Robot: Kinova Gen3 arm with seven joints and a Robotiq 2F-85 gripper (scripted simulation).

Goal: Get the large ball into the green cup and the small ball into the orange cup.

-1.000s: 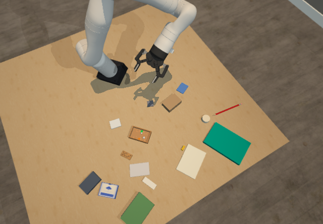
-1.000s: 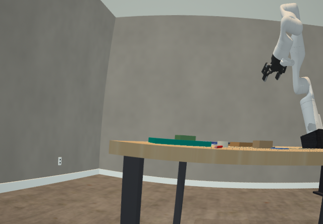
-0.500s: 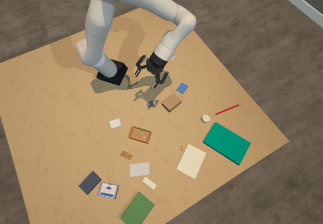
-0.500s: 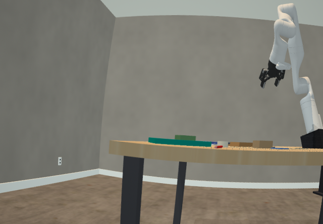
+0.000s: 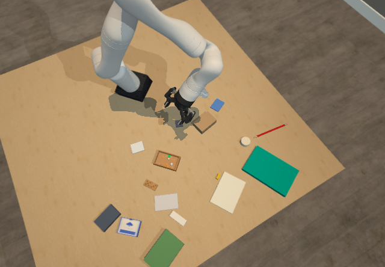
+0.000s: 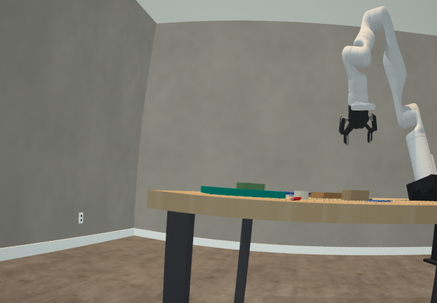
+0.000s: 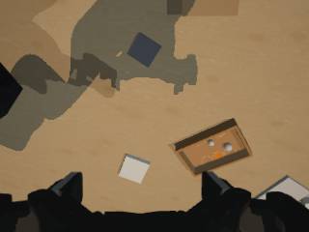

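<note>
The covered wooden puzzle [image 5: 166,160] lies flat near the middle of the table, a small brown tray with a raised rim. Inside it I see a green cup [image 5: 168,156], an orange mark and a white ball. In the wrist view the puzzle [image 7: 212,153] lies at the lower right with two pale balls [image 7: 219,144] and an orange cup [image 7: 217,156]. My gripper [image 5: 178,109] is open and empty, high above the table behind the puzzle; it also shows in the exterior view [image 6: 357,131]. Its fingertips frame the wrist view's lower edge.
A small dark blue tile [image 5: 177,121] and a brown block [image 5: 204,121] lie under the gripper. A blue card [image 5: 216,104], white card [image 5: 136,147], white disc [image 5: 245,141], red pencil [image 5: 270,130], teal board [image 5: 270,170], cream sheet [image 5: 227,191] and green book [image 5: 163,249] lie around. The arm's black base [image 5: 133,86] stands behind.
</note>
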